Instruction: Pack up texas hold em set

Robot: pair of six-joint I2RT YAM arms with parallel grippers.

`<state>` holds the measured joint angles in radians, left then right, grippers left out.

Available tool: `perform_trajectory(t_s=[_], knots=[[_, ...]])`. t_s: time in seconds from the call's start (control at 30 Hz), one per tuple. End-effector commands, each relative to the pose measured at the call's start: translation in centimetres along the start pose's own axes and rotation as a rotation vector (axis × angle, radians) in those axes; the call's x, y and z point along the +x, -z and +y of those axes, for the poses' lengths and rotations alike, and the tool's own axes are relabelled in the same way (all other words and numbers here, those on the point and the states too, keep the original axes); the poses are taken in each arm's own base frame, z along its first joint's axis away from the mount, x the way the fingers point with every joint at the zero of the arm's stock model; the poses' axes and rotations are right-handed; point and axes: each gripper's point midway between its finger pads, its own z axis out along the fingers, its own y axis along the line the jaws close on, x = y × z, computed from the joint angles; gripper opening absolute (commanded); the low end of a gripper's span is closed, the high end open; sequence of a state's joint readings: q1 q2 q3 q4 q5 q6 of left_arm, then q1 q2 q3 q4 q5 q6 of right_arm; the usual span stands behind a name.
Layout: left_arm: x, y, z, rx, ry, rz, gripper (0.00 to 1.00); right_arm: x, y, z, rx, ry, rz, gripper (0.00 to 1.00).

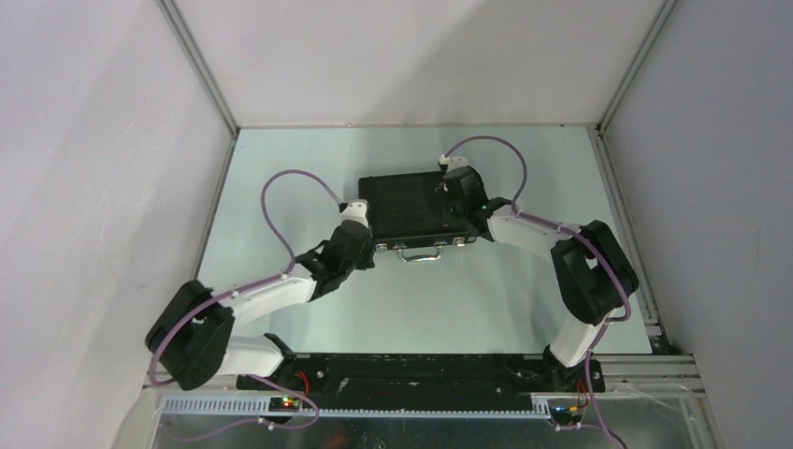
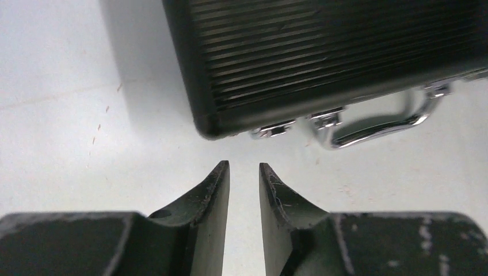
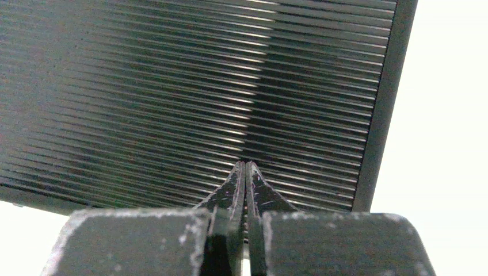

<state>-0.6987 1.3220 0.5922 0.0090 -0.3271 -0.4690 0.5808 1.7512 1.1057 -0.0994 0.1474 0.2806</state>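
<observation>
Looking down from above, we see the black ribbed briefcase (image 1: 404, 206) lying closed and flat on the table (image 1: 449, 309), toward the far middle, with its metal handle (image 2: 374, 123) and latches (image 2: 273, 130) on the near edge. Our left gripper (image 2: 243, 167) sits just off the case's near left corner, jaws a narrow gap apart with nothing between them. Our right gripper (image 3: 246, 164) is over the right part of the lid, jaws pressed together on nothing, tips at the ribbed surface; we cannot tell whether they touch it.
</observation>
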Motion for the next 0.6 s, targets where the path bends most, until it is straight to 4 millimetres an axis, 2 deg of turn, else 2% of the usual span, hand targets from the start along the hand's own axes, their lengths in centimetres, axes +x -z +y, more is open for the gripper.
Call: perform_trajectory(t_s=[0.0,0.13,0.17,0.2,0.23,0.27,0.3,0.33,0.37,0.43,0.57], knots=[[-5.0,2.4,-2.6,0.111,-0.039,-0.106,0.31,3.2,1.4,-1.4,0.039,0.008,0.082,0.00],[-8.2,3.2,-4.9,0.189,-0.084,-0.146,0.32,2.0,2.6,-1.3,0.032,-0.001,0.041,0.00],[-9.1,2.9,-5.6,0.200,-0.091,-0.153,0.32,2.0,2.9,-1.3,0.032,-0.001,0.043,0.00],[-8.8,2.2,-6.0,0.208,-0.102,-0.130,0.32,1.6,3.5,-1.3,0.031,-0.004,0.033,0.00],[-10.0,2.3,-7.0,0.232,-0.106,-0.140,0.32,1.5,3.8,-1.3,0.030,-0.003,0.029,0.00],[-9.4,1.2,-7.3,0.227,-0.117,-0.106,0.32,1.2,4.5,-1.4,0.029,-0.003,0.021,0.00],[-10.4,1.2,-8.2,0.249,-0.116,-0.109,0.32,0.7,5.2,-1.3,0.021,-0.006,0.004,0.00],[-9.6,-0.1,-8.4,0.243,-0.124,-0.072,0.32,1.2,5.5,-1.2,0.014,-0.007,0.018,0.00],[-10.3,-0.3,-9.2,0.256,-0.121,-0.074,0.32,1.2,5.9,-1.1,0.004,-0.008,0.016,0.00],[-9.8,-1.9,-9.6,0.241,-0.117,-0.036,0.32,2.3,6.2,-1.2,0.009,-0.008,0.045,0.00],[-8.5,-4.8,-10.3,0.215,-0.113,0.045,0.31,5.9,5.5,-2.0,0.031,-0.019,0.109,0.00]])
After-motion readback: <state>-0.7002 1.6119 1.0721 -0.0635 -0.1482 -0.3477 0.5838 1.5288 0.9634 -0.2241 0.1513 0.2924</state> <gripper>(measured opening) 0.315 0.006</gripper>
